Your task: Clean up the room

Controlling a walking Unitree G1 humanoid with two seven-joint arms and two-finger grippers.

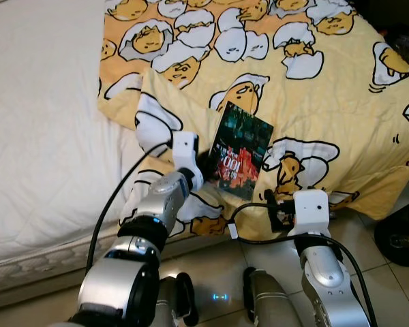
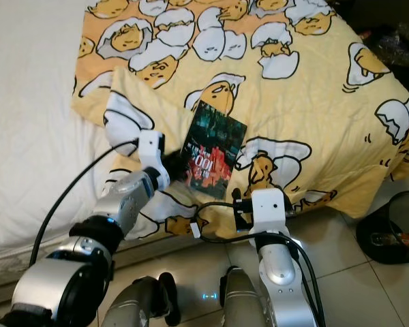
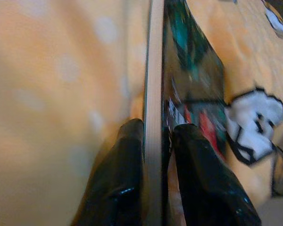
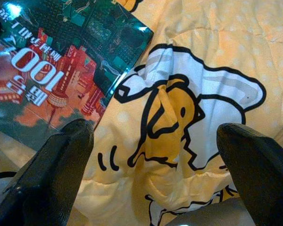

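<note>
Bed with a white quilted mattress carries a yellow blanket printed with egg characters, spread across its right side and hanging over the edge nearest me. On that blanket lies a paperback book with a dark green and red cover, which I judge is clutter to clear. My left gripper pinches its left edge, fingers closed on both faces. My right gripper hovers beside it, fingers wide apart, holding nothing
</note>
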